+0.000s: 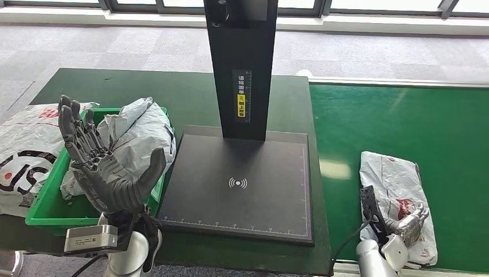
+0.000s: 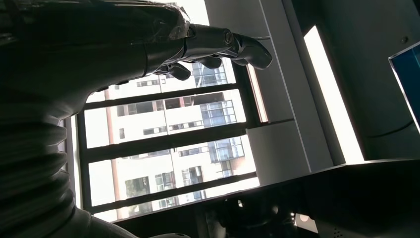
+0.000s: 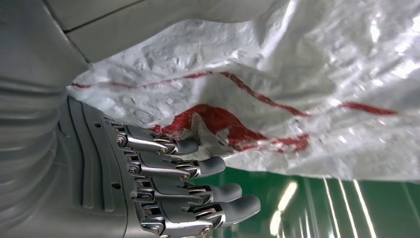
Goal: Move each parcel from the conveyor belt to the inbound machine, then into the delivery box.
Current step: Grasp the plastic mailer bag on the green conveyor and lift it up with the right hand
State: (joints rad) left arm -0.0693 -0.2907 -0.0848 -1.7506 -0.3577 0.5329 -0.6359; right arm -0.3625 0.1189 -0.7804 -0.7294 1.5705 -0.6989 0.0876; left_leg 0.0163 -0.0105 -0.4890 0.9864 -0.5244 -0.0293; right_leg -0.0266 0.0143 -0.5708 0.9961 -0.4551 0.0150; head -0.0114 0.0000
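The scene is laid out on a dark green worktop (image 1: 190, 95), with the brighter green conveyor belt (image 1: 403, 124) running along its right side. At the middle of the worktop the inbound machine (image 1: 239, 184) is seen, a black flat plate with a tall black post, and nothing is resting on its plate. To the left, the green delivery box (image 1: 49, 210) is placed, and one grey crumpled parcel (image 1: 141, 130) is lying in it; a second, white bag with red and black print (image 1: 23, 153) is lying just beside the box on its left. One white parcel with red print (image 1: 392, 190) is left on the belt, near its front edge. Three bags are counted in all, with one box and one machine. The step in hand is judged to be the pick-up of the belt parcel. The right hand (image 1: 410, 222) is laid on that parcel with the fingers (image 3: 198, 166) held out nearly straight; whether a real grip is made cannot be told. The left hand (image 1: 101, 164) is held up, open and empty, in front of the box. The next move is judged to call for a firm hold on the loose plastic, then a lift across to the machine's plate.
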